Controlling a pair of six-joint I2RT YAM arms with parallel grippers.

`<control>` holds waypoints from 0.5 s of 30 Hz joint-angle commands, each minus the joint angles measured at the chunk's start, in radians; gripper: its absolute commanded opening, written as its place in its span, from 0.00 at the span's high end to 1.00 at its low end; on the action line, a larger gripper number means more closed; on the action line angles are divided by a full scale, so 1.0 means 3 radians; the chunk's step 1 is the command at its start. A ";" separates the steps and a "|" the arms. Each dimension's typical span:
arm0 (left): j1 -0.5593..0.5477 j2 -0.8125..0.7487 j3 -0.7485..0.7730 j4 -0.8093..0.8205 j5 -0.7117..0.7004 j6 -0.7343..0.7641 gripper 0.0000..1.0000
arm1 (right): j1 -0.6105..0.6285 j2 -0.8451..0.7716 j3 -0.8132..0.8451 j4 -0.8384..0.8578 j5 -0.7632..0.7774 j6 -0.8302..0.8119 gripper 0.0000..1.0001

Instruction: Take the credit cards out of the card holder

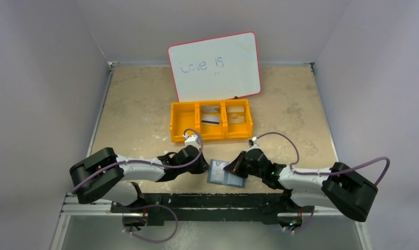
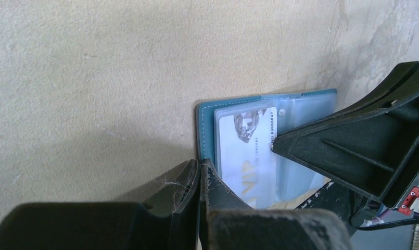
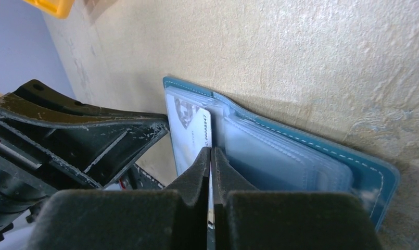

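On the beige bench (image 1: pixel 139 114) lies the open teal-blue bifold card holder (image 1: pixel 220 174). The left fingers (image 2: pixel 199 182) are closed tight at its rim and the right fingers (image 3: pixel 212 166) at its silver-white card (image 2: pixel 246 151), but we cannot tell if either truly grips. We fear the pinch slips off, or drags the holder along.

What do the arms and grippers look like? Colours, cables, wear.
White links and black joints on the left arm and right arm, a purple cable looping along each. Black ribbed wedge fingers on the left gripper and right gripper, edges scuffed; lint on the left one.

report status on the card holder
Left pincer shut at card holder edge. Right pincer shut on white card, not yet out. Nothing in the way.
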 commanded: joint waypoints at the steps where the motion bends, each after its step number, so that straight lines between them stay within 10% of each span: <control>1: -0.0042 -0.0050 -0.0162 -0.0164 -0.0241 -0.0111 1.00 | 0.0013 -0.0157 0.0103 0.0131 0.0062 -0.0068 1.00; 15: -0.0031 -0.0465 -0.0276 -0.0341 -0.0695 -0.0240 1.00 | -0.0145 -0.0697 0.0045 -0.0412 0.0100 -0.0266 1.00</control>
